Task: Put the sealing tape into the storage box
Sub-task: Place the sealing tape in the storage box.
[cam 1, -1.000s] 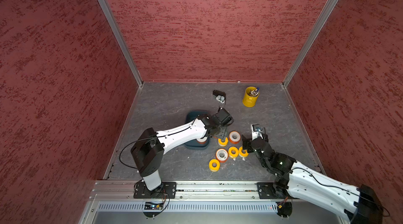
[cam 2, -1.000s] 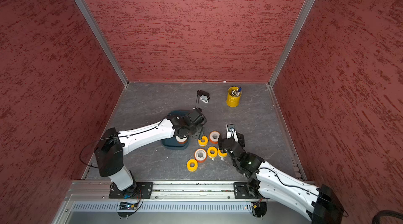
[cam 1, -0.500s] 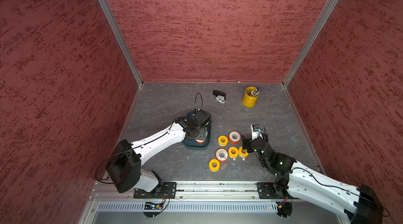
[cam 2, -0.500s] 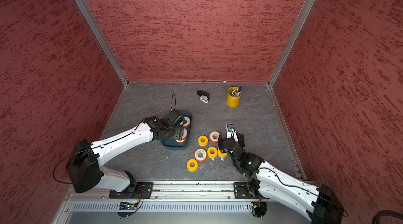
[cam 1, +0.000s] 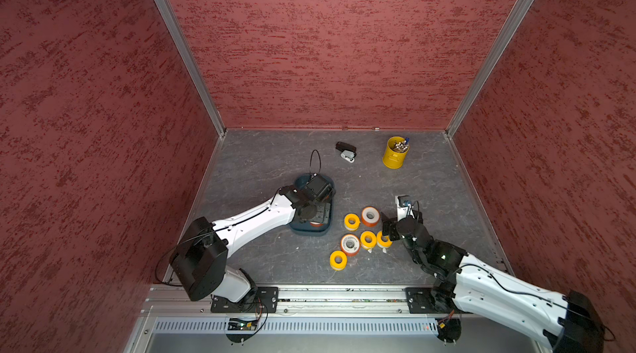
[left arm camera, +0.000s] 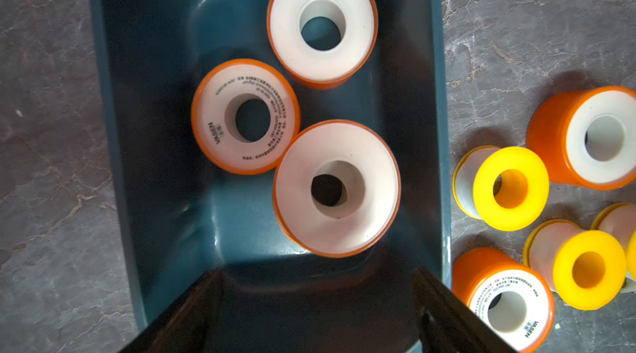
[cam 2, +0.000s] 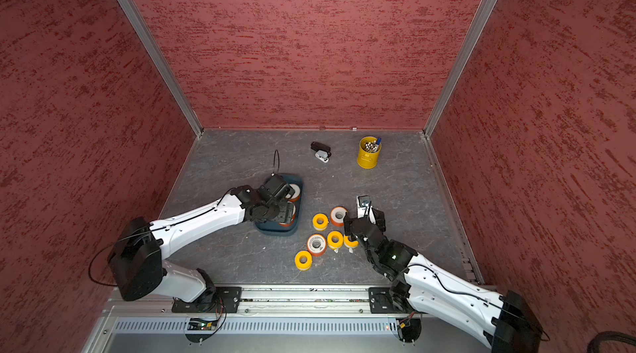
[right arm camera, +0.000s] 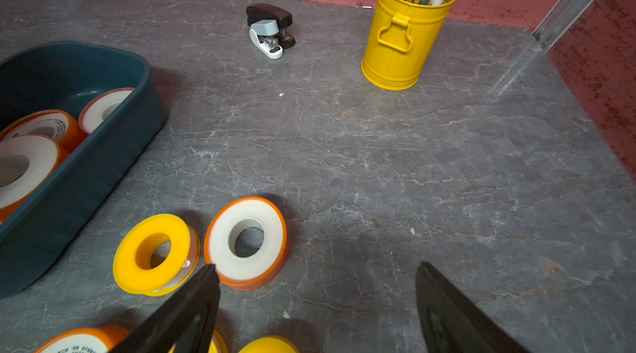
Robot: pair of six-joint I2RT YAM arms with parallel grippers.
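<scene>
Over shallow teal-blue plastic storage box (left arm camera: 110, 127) — left gripper (left arm camera: 316, 271) fingers spread wider than before, empty; right gripper (right arm camera: 316, 266) unmoved, fingers apart.

Sealing tape vs. storage box: three rolls in, six out.
Three orange-sided rolls (left arm camera: 320, 21), white faces up, are lying in the dark teal storage box (left arm camera: 106, 93); two further orange rolls (cam 1: 370, 216) and four yellow rolls (cam 1: 338, 260) are sitting flat, clustered on the table (cam 1: 268, 169) just right of it.
</scene>
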